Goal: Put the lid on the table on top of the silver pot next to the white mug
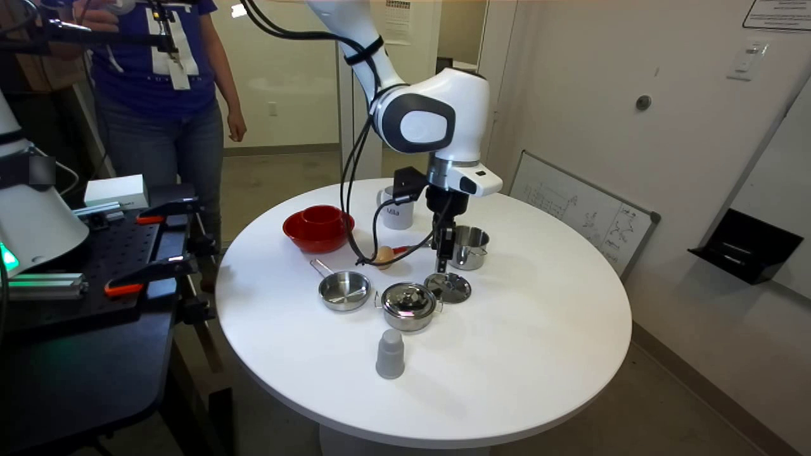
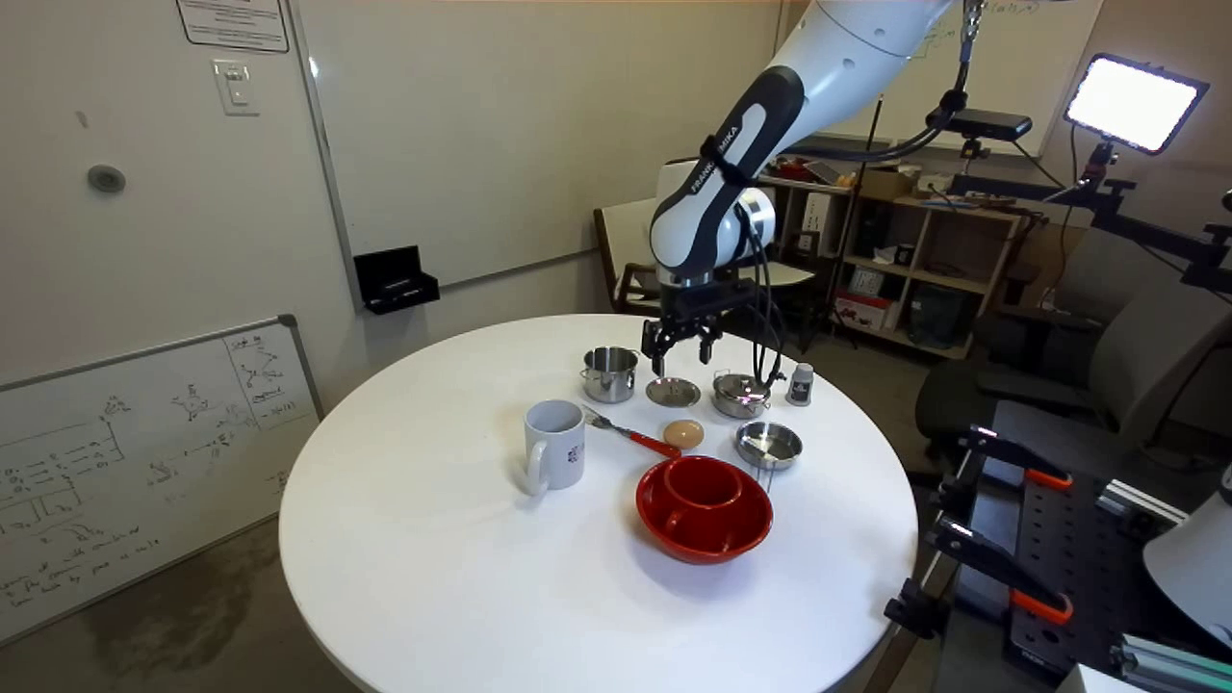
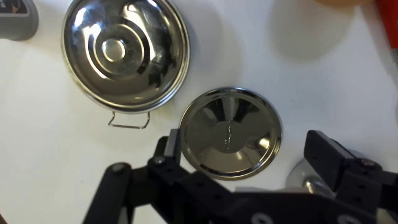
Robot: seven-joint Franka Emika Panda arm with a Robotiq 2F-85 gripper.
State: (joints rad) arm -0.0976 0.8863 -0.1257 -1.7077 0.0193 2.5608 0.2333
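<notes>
- The gripper [image 2: 682, 362] is being held above the table [image 2: 433, 577], near the lid [image 3: 230, 133], jaws being spread wide.
- The lid is lying flat there, just beside a covered pan [image 3: 124, 62].
- The pot [image 2: 609, 379] is being seen near the mug [image 2: 558, 457].

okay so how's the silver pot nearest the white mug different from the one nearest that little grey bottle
The silver pot stands open at the top; the covered pot wears a domed lid. The silver pot has taller sides, while the covered pot is squatter. Shared: both are shiny metal and stand upright on the white table.
</notes>
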